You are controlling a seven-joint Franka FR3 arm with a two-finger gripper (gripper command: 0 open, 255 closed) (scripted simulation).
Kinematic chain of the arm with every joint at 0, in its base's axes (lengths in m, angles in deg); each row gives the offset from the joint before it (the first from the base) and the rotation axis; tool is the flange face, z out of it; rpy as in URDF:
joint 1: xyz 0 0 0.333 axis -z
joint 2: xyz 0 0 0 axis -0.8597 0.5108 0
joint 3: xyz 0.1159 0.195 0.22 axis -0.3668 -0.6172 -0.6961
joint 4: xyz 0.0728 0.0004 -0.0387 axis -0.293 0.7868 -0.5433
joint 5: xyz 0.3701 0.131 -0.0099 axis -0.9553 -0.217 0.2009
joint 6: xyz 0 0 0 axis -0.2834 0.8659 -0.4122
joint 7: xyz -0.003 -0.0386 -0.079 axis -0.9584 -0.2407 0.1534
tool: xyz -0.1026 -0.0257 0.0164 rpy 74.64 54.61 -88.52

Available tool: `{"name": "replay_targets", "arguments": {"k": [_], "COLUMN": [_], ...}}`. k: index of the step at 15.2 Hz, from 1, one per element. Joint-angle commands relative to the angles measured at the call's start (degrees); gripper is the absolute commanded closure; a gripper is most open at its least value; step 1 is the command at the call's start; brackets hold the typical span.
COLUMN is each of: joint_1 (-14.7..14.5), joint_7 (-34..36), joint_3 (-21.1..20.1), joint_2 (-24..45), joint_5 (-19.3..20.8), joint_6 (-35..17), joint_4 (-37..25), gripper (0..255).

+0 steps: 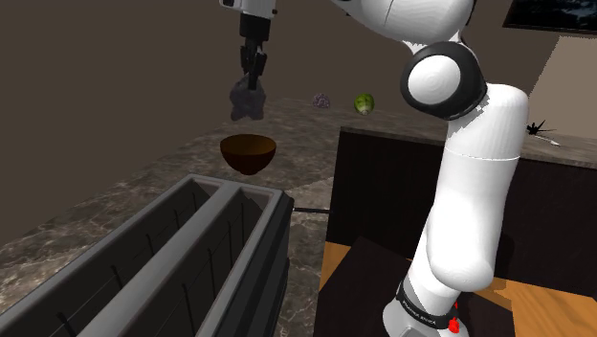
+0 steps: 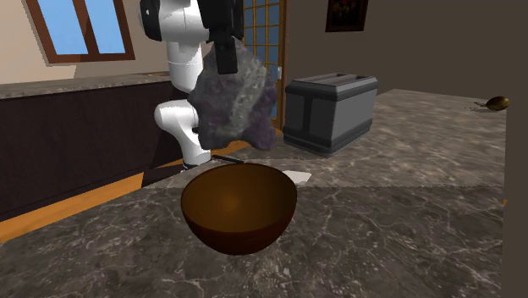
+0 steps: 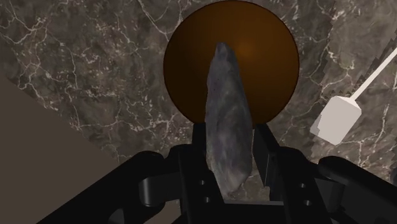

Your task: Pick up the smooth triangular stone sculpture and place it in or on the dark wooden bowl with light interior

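Note:
A rough grey stone sculpture (image 2: 234, 100) hangs in the air, clasped between the black fingers of my gripper (image 1: 253, 77), which is shut on it. It is seen edge-on in the wrist view as a narrow slab (image 3: 226, 121) between the fingers. Directly below it sits the brown bowl (image 2: 239, 206) on the marble counter; in the shoulder view the bowl (image 1: 248, 153) is just under the stone (image 1: 248, 100). From the wrist the bowl's round opening (image 3: 267, 63) lies behind the stone. Stone and bowl are apart.
A dark grey slotted box (image 1: 153, 268) stands on the counter near the stand; it is the grey box (image 2: 330, 110) behind the bowl. A white spatula-like thing (image 3: 337, 118) lies beside the bowl. A green ball (image 1: 364, 103) and a small purple thing (image 1: 321, 101) sit far back.

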Motion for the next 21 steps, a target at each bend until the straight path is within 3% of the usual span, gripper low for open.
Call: {"name": "replay_targets", "arguments": {"k": [1, 13, 20, 21], "joint_1": [-0.07, -0.42, -0.42, -0.42], "joint_7": [-0.08, -0.02, -0.02, -0.02], "joint_3": [0.0, -0.19, -0.19, -0.19], "joint_2": [-1.31, -5.95, -5.95, -5.95], "joint_5": [0.15, 0.69, 0.69, 0.69], "joint_6": [-2.29, -13.32, -13.32, -13.32], "joint_4": [3.54, 19.18, 19.18, 19.19], "gripper": [255, 255, 255, 0]}}
